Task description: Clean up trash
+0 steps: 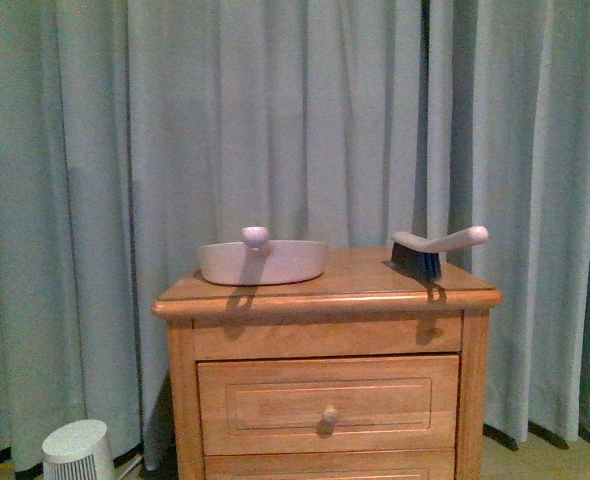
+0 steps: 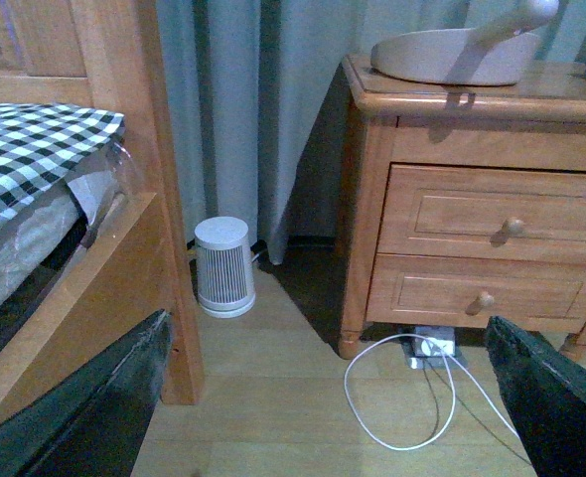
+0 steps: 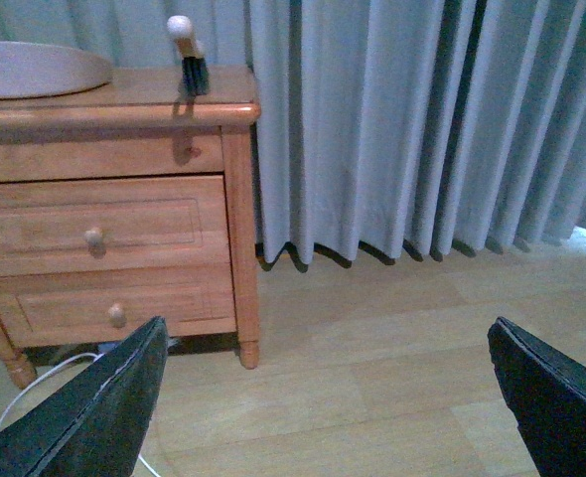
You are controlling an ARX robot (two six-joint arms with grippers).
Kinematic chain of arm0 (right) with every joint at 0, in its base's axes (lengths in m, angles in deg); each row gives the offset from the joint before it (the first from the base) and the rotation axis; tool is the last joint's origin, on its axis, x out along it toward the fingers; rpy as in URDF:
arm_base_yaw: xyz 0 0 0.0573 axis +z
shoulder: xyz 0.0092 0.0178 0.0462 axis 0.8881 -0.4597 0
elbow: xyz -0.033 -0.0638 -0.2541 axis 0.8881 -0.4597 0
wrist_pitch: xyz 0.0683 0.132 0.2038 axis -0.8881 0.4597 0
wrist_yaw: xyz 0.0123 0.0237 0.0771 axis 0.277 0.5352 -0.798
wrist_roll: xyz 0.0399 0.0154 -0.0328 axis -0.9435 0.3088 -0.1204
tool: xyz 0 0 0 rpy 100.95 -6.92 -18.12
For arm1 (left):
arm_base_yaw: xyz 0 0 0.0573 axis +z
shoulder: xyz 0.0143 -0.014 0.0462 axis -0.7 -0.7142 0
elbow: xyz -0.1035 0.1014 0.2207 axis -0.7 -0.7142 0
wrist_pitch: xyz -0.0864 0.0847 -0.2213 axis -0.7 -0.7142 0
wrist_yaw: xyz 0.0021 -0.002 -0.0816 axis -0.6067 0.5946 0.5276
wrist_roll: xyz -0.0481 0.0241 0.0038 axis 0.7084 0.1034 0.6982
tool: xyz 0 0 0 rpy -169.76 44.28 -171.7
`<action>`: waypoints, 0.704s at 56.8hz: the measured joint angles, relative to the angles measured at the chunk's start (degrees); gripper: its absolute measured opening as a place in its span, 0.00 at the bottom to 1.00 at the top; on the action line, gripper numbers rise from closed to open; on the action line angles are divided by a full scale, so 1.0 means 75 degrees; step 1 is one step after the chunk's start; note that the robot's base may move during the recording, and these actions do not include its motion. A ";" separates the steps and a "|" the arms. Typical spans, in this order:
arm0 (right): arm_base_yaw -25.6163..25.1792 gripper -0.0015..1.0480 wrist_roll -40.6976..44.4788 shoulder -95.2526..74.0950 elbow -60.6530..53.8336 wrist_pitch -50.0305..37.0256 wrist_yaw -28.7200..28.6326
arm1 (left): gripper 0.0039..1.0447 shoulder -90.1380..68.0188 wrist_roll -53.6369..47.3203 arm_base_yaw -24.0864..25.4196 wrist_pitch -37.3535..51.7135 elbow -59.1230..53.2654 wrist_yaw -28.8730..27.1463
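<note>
The trash is out of view in all three views. My left gripper hangs open over the wooden floor, with a looped white cable lying between its dark fingers. My right gripper is open too, with only bare floor between its fingers. Neither arm shows in the front view.
A wooden nightstand carries a pale dustpan and a hand brush, backed by grey-blue curtains. A small white ribbed canister stands on the floor between the nightstand and a bed frame with checked bedding.
</note>
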 joint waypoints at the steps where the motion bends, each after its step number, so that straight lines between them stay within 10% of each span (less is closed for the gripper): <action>1: 0.0000 0.93 0.0000 0.0000 0.0000 0.0000 0.0000 | 0.93 0.0000 0.0000 0.0000 0.0000 0.0000 0.0000; 40: 0.0000 0.93 0.0000 0.0000 0.0000 0.0000 0.0000 | 0.93 0.0003 0.0000 0.0000 0.0000 0.0000 0.0000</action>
